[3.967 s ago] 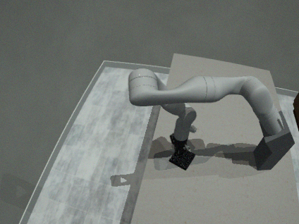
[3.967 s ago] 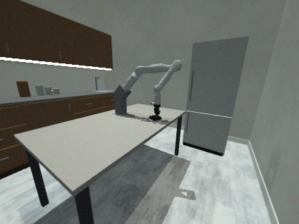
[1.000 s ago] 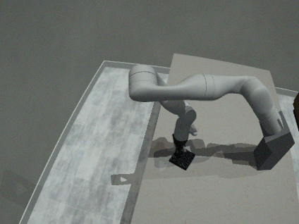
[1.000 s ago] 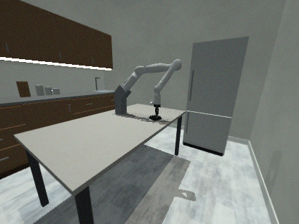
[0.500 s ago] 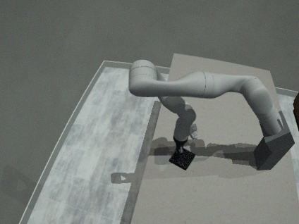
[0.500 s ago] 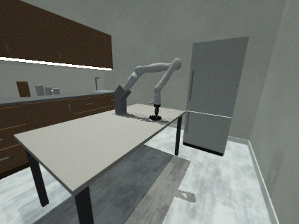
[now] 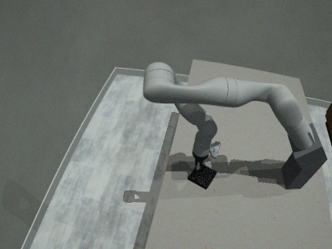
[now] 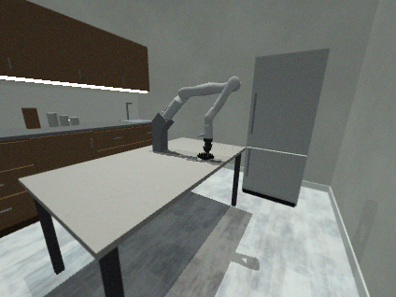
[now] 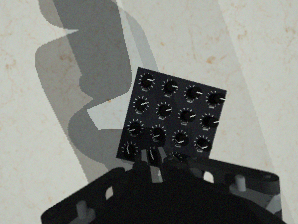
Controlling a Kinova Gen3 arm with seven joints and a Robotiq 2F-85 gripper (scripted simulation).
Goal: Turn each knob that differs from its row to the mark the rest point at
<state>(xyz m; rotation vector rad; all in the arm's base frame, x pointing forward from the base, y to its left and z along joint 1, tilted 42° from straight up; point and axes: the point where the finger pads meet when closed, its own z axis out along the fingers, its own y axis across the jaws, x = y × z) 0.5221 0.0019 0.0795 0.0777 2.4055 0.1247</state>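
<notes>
The pale grey, smooth-jointed arm [image 7: 203,92] [image 8: 205,89] arches out from its mount, then bends down at the elbow. Its black two-finger gripper [image 7: 199,166] [image 8: 205,153] [image 9: 152,156] points downward, the fingers standing nearly together.

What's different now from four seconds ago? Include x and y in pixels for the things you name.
The wrist looks turned: the pale piece [image 7: 214,149] [image 8: 201,135] beside it sticks out more from above. I can't tell if the gripper [image 7: 198,166] [image 8: 206,153] [image 9: 152,156] grabbed or let go. The knob box [image 7: 202,178] [image 8: 205,157] [image 9: 172,102] stayed in its spot.
</notes>
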